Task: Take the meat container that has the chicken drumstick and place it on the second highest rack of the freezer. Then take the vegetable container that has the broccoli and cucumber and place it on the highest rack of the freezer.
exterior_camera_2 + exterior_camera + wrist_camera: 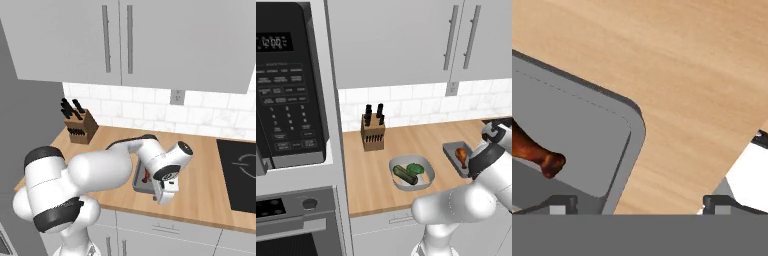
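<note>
Left base view: the meat container [455,158] lies on the tabletop [381,170], right of the vegetable container [411,173], partly behind the arm.

Right base view: the end effector [166,192] hangs low at the tray's near-right edge.

Hand view: fingers [559,204] spread wide, straddling the tray's rim; the chicken drumstick [534,152] lies left, inside.

bare desk [363,175] lies open left of the vegetable container [411,172], while the knife block [372,131] stands behind, against the far wall.
</note>
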{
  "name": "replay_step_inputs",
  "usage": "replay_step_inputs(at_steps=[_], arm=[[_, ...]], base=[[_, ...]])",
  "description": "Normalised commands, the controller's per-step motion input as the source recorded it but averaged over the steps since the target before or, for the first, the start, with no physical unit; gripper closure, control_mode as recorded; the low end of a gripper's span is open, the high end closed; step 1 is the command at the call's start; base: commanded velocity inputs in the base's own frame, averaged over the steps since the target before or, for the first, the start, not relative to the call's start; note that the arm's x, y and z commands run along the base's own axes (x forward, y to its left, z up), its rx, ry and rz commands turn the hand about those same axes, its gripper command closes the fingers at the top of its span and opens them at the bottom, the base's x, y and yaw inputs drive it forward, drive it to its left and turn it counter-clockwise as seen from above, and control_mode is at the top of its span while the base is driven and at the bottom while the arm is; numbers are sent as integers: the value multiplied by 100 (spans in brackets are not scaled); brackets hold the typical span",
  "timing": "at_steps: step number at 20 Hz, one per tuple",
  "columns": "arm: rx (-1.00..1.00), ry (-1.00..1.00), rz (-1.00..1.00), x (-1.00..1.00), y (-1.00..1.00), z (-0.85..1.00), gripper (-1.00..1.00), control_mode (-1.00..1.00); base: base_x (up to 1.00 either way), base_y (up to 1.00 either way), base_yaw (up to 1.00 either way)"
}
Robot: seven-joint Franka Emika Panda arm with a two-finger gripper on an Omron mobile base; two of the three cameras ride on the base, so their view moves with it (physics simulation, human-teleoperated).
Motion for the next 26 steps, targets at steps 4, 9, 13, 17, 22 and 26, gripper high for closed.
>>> replay_step_inputs(at_steps=[4,9,13,17,22,26], arm=[[0,0,-8,11,0,-43,-100,-100],[0,4,-12,26,4,-16,-100,-100],[0,5,-12,23,9,-18,-100,-100],[-1,4,-12,9,14,-33,100,-100],[0,0,-9,0,17,-25,100,-100],[0,0,-7,0,9,-4,100,-100]], base=[[0,0,0],[0,0,0],[0,0,0],[0,0,0],[0,0,0],[0,0,0]])
